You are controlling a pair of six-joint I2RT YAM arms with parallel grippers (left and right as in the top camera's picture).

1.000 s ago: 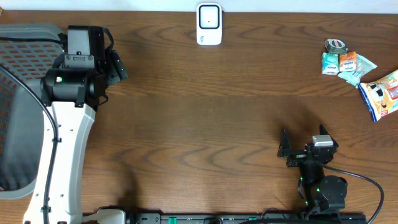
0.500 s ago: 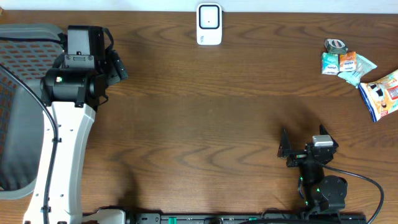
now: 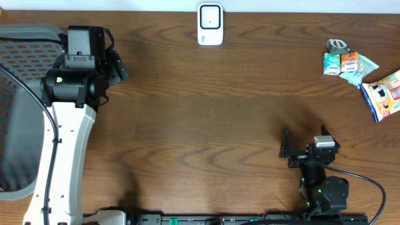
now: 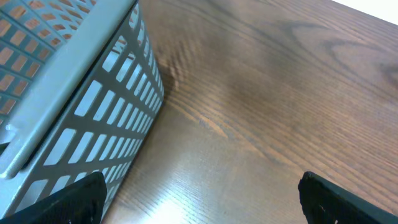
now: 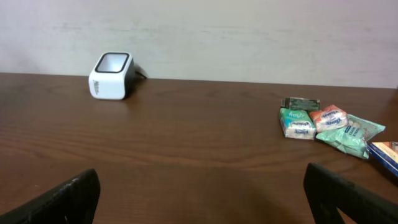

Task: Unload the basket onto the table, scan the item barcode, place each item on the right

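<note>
At the left edge you have one grey mesh basket (image 3: 31,31). The left gripper (image 4: 199,205) is beside it, jaws spread wide, holding nothing. One white barcode scanner (image 3: 210,24) sits top centre. Lower right, the right gripper (image 5: 202,199) is equally wide and empty. Upper right lie three small packets (image 3: 349,61), one dark roll (image 3: 337,45) and one blue snack bag (image 3: 384,94).

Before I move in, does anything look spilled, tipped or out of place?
Nothing stands out. The scanner stands upright at the far edge, the packets lie clustered on the right, the basket sits left. The left gripper and right gripper are open, empty.
</note>
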